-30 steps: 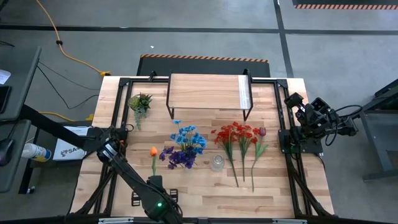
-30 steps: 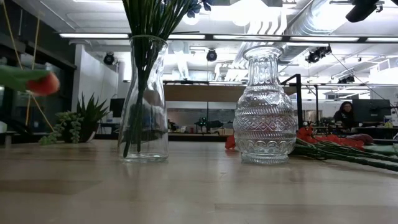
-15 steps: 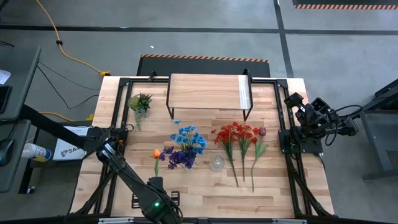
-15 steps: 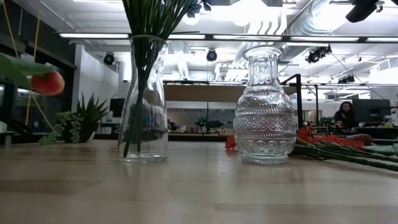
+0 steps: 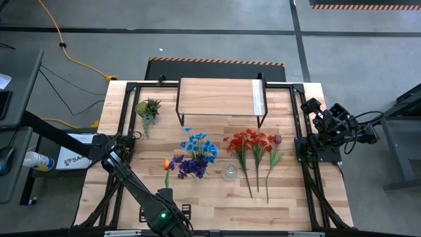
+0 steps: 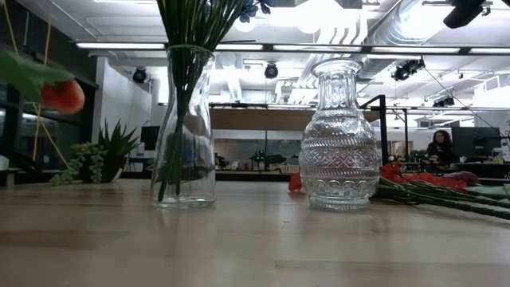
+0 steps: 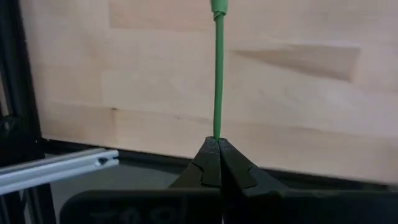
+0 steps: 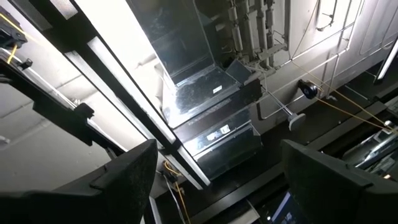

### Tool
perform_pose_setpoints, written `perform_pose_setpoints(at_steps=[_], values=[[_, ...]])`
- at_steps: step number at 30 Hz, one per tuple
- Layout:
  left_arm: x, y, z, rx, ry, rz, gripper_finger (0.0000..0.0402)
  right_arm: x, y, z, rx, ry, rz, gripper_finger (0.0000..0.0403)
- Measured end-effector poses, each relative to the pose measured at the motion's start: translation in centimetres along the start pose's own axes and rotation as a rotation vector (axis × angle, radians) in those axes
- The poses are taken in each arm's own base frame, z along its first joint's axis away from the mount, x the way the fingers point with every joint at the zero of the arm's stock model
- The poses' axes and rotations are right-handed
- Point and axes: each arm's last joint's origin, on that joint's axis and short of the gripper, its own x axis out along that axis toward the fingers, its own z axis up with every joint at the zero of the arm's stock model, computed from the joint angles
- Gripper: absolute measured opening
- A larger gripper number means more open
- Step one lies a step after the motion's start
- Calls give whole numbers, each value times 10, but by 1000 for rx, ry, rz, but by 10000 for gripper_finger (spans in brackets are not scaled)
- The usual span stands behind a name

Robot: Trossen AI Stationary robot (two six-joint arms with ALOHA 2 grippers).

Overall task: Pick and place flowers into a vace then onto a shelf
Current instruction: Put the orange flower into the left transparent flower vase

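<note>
Your left gripper (image 7: 217, 163), clenched on the orange flower's (image 5: 167, 164) stem, has carried the bloom closer to the tall vase (image 6: 184, 127), now just beside its bouquet, so insertion looks next; right gripper (image 8: 214, 186) waits agape, well away.

The high view looks straight down from far above on the whole light wooden tabletop (image 5: 217, 197) and surrounding grey floor. The low view sits at tabletop height, looking level across the boards into the room, very near 2 clear glass vases (image 6: 341, 135); both views share these vases and the red artificial flowers (image 5: 250, 141). The left wrist view looks close down a thin green stem (image 7: 218, 74) onto the same tabletop. The right wrist view faces upward at silver ceiling ducts (image 8: 199, 68).
</note>
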Motion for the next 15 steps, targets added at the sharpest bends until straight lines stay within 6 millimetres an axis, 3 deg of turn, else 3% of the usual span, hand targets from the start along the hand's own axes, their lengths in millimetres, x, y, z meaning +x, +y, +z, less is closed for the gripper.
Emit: perform_pose_setpoints(at_steps=[15], values=[[-42, -4, -9, 151, 203, -129, 20, 0, 0, 1, 2, -6, 5, 328]])
